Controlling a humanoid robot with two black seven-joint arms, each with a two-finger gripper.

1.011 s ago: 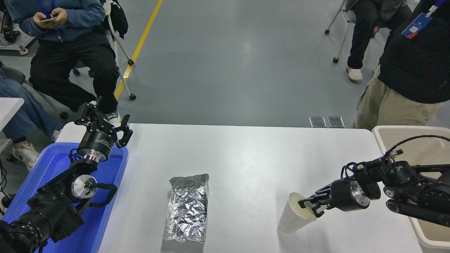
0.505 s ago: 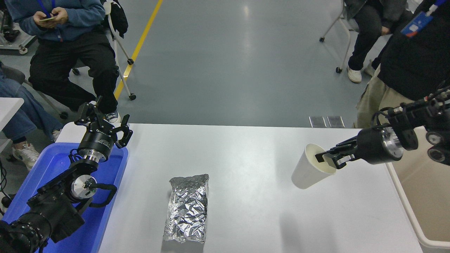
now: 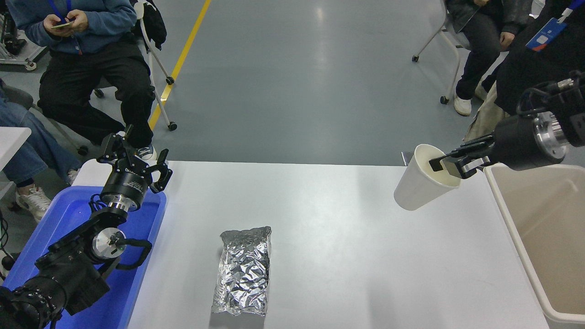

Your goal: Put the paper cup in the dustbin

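Above the table's far right, right end effector pinching the tilted paper cup rim.

White paper cup (cream inside), beige dustbin, blue tray.

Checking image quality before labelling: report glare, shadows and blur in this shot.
Head view: sharp throughout; soft overhead glare on the white table and grey floor; the lifted paper cup, pinched by the right gripper, throws a faint shadow on the table; foil bag glints.

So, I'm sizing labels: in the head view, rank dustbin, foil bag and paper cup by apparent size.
1. dustbin, partly cut off
2. foil bag
3. paper cup, lifted nearer the camera, yet clearly smallest
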